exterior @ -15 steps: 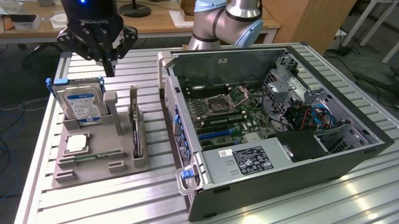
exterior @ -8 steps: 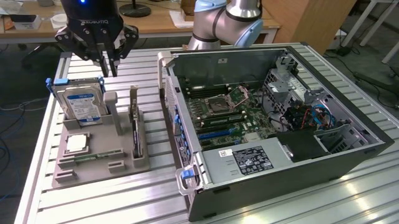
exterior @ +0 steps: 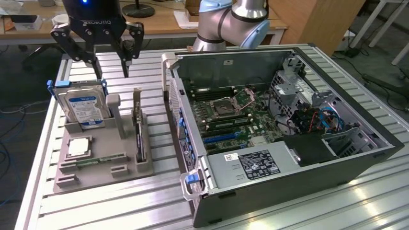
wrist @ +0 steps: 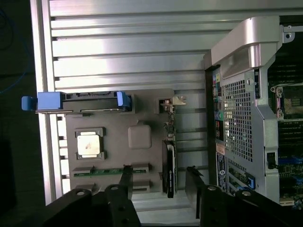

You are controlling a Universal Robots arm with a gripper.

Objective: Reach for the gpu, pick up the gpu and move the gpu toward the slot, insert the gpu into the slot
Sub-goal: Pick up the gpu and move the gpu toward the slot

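Your gripper (exterior: 112, 72) hangs open and empty above the gray holder (exterior: 105, 146). The gpu (exterior: 137, 136) stands on its thin edge in the holder, down below the gripper. From the wrist view, its long side runs between the two fingers (wrist: 127, 179).

The black robot gripper (exterior: 112, 75) carries the white word "ROBOTIQ", right way up. Print on the black sticker (exterior: 259, 163) cannot be read.
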